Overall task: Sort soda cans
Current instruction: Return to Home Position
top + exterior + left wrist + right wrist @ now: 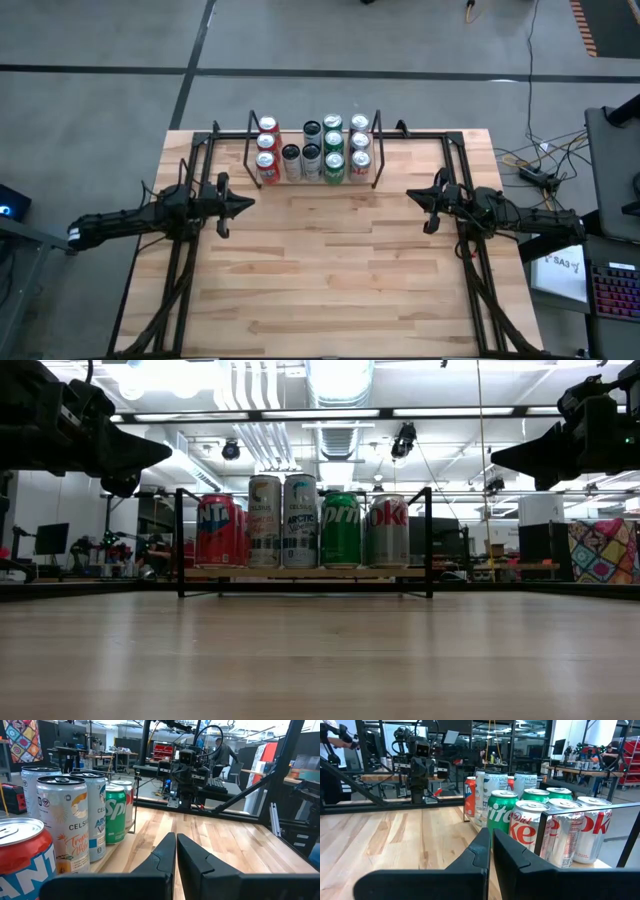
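- My left gripper hangs above the left part of the table, pointing inward. It is near the shelf's front left corner but not touching it. The wrist view shows its fingers pressed together with nothing between them.
- The red cans make up the leftmost row on the shelf, the one closest to this arm. My judgement is that a swing toward the shelf while pulling back to rest could clip the corner post or the front red can.
- Next come the two rows of white Celsius cans, standing upright and nearly touching each other. They are tall, and one knocked can would likely topple its neighbours.
- The green cans follow in their own row, with the silver Diet Coke cans forming the rightmost row. Every can I see is on the shelf and none is on the bare table, so the sorting looks finished and only the retreat is left.
- The shelf is an open wire frame. I would expect it to slide rather than resist, so a bump could spoil every row at once.
- My right gripper mirrors the left one, raised over the right part of the table near the Diet Coke end. Its fingers are likewise together and empty. The same danger applies on this side if the arm drifts toward the shelf.
- The two grippers face each other well apart, so a clash seems unlikely unless both move inward.
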